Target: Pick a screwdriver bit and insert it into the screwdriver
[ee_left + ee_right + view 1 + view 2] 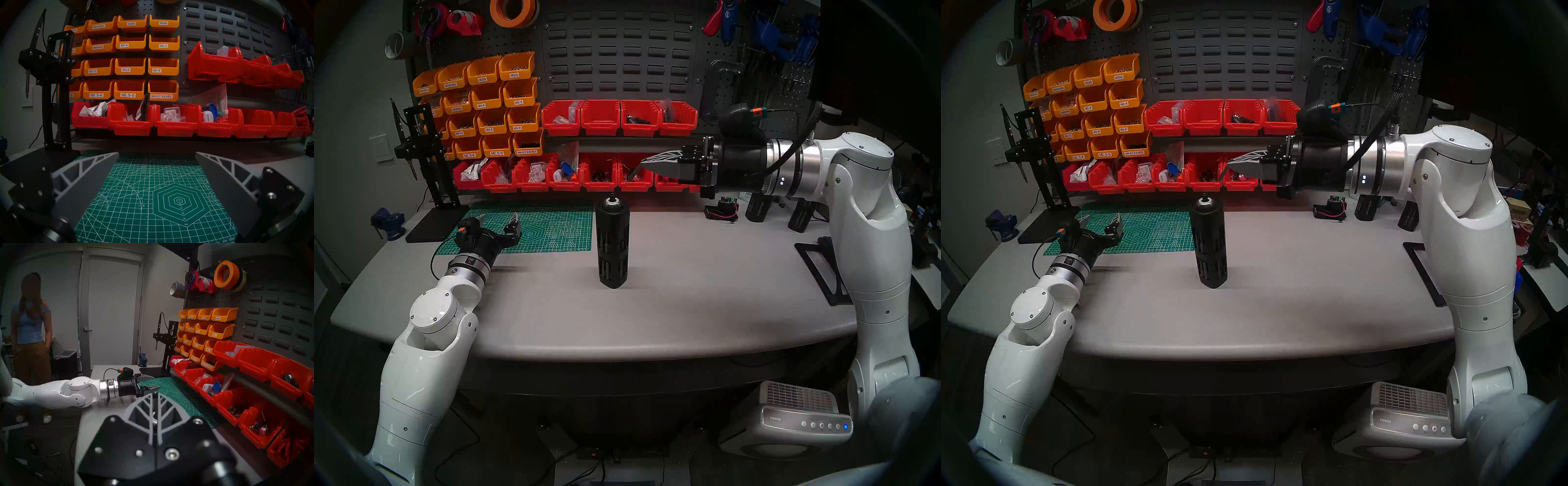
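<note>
The right gripper (642, 166) is closed on a thin dark metal bit (633, 173), above and right of the tall black slotted cylinder screwdriver (612, 242). The left gripper (499, 220) is wide open and empty. The tilted bit may miss the socket.

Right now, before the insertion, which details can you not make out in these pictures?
- Tip of the screwdriver bit: too small in head views; blurred fingers of the right gripper mostly cover it in the right wrist view.
- Socket of the screwdriver: too small in head views, behind those fingers at the wrist.
</note>
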Action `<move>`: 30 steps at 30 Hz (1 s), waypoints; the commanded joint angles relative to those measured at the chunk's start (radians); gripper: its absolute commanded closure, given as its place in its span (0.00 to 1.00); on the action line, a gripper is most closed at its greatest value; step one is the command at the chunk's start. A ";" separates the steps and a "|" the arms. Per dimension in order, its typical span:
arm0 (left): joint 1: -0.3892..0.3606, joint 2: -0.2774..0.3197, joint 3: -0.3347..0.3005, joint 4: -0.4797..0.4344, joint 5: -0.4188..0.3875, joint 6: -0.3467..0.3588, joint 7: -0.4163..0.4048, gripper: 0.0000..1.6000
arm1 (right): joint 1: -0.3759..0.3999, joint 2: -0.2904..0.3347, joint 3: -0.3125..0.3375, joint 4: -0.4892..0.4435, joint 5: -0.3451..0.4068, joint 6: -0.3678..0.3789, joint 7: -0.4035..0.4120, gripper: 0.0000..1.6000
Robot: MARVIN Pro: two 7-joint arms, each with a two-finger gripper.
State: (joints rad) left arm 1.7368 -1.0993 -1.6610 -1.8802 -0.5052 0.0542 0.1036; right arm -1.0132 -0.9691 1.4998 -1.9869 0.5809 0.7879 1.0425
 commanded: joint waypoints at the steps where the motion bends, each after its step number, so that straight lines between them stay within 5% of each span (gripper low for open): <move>1: -0.023 0.003 -0.008 -0.024 -0.001 -0.011 -0.001 0.00 | 0.118 -0.016 -0.009 0.020 -0.001 0.016 0.009 1.00; 30: -0.023 0.002 -0.009 -0.025 -0.001 -0.010 -0.001 0.00 | 0.333 -0.025 -0.155 0.150 0.053 0.144 -0.020 1.00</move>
State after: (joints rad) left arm 1.7368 -1.0993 -1.6609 -1.8794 -0.5051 0.0567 0.1033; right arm -0.7903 -0.9992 1.3606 -1.8333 0.6088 0.9122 0.9233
